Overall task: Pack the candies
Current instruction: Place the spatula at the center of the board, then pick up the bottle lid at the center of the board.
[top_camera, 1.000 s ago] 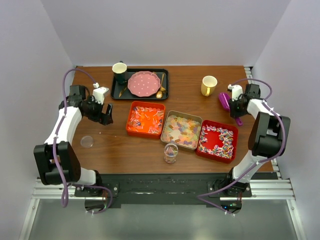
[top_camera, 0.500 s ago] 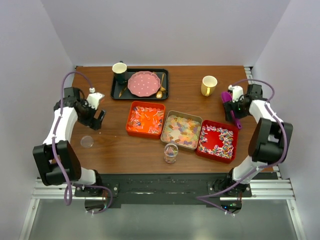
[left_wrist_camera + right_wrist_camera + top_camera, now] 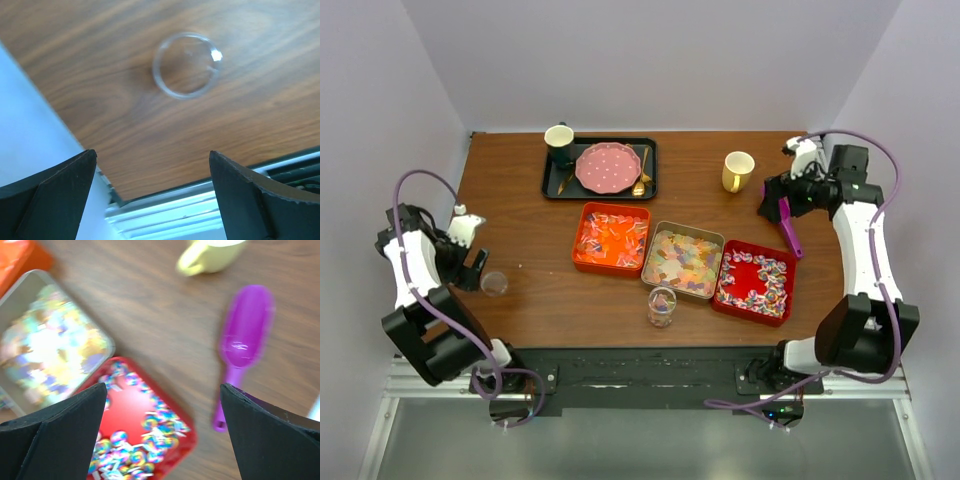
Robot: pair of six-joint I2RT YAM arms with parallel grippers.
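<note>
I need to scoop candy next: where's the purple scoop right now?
Top view, right side: the purple scoop lies on the table under the right gripper, between the yellow mug and the red tin.

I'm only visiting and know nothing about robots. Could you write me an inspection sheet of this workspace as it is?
Surface: wooden table, no spills seen.
Job's things: orange-red wrapped candies in orange tray, pastel gummies in grey tin, swirled pieces in red tray; clear jar partly filled; clear lid lying apart.
Clutter: black tray with pink plate, dark mug, gold cutlery; yellow mug; purple scoop.
Grippers: left gripper open, empty, just left of the lid; right gripper open, empty, near the scoop.
Cables: purple cables loop off both arms.
Surroundings: plain pale walls.
</note>
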